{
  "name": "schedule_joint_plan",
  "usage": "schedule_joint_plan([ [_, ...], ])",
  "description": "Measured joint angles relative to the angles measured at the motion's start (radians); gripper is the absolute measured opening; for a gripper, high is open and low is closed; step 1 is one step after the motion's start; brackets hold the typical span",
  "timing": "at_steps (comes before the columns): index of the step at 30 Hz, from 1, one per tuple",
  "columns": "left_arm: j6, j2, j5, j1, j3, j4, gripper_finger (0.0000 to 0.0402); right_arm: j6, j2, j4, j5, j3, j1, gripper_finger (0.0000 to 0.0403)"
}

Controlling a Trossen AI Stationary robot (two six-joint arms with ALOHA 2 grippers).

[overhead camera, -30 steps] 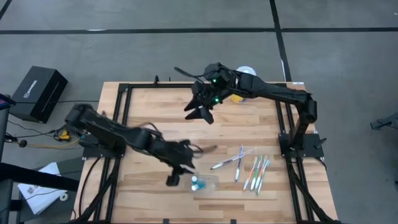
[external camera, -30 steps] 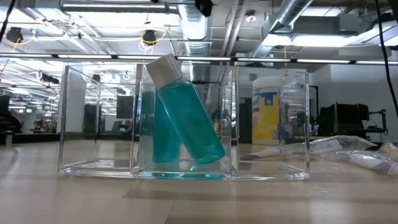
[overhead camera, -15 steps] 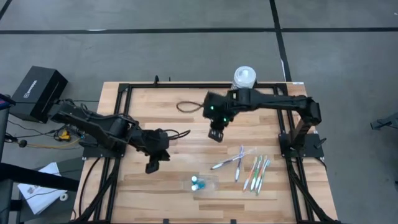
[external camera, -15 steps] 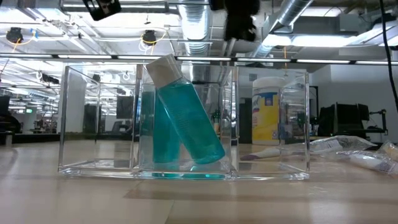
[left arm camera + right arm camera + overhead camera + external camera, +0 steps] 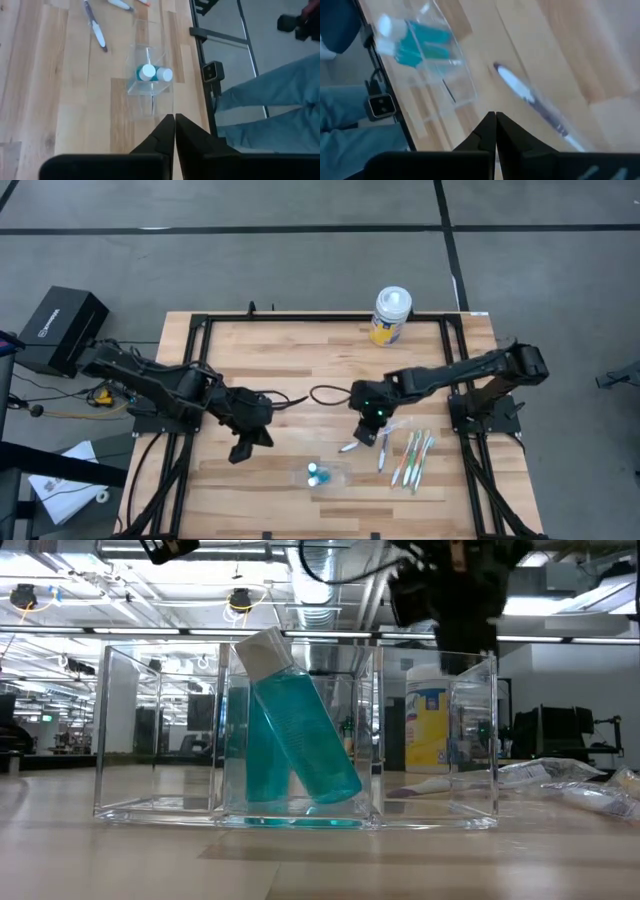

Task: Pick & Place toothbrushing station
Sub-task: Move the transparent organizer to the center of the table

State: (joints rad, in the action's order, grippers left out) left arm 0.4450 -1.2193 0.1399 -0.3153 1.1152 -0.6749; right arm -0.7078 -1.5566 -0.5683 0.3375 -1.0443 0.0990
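Several slim toothbrushes [image 5: 402,452] lie flat on the wooden table at its near right, with a purple-and-white one [image 5: 530,97] closest to my right gripper. Crumpled clear plastic [image 5: 548,772] lies beside them. Two teal tubes with white caps [image 5: 316,474] stand in a clear compartment box [image 5: 150,95]; one tube [image 5: 300,730] leans against the other. My right gripper [image 5: 368,432] hovers shut beside the toothbrushes, touching nothing. My left gripper [image 5: 240,448] hangs shut to the left of the box [image 5: 330,476], holding nothing.
A yellow-and-white canister [image 5: 391,315] stands at the table's far edge. A black box [image 5: 62,328] sits on the floor left of the table. A person's legs in jeans [image 5: 270,105] show past the near edge. Bare wood stretches across the far half [image 5: 290,350].
My right gripper has swept from the table's far side toward the near edge and down to the toothbrushes, and it has shut. My left gripper has drawn back from the clear box toward the table's left. The toothbrushes and box have stayed put.
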Motion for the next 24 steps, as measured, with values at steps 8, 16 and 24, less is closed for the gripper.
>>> schedule_joint_plan([
  [8,0.067,-0.102,0.092,0.008,0.0,0.094,0.0007,0.005,-0.001,0.191,0.059,0.12,0.006,0.0],
  [16,0.118,-0.248,0.128,-0.024,0.033,0.208,0.0004,0.005,-0.002,0.304,0.114,0.216,0.056,0.0],
  [24,0.116,-0.308,0.13,-0.024,0.077,0.232,0.0003,-0.12,-0.002,0.537,0.106,0.284,0.16,0.0],
])
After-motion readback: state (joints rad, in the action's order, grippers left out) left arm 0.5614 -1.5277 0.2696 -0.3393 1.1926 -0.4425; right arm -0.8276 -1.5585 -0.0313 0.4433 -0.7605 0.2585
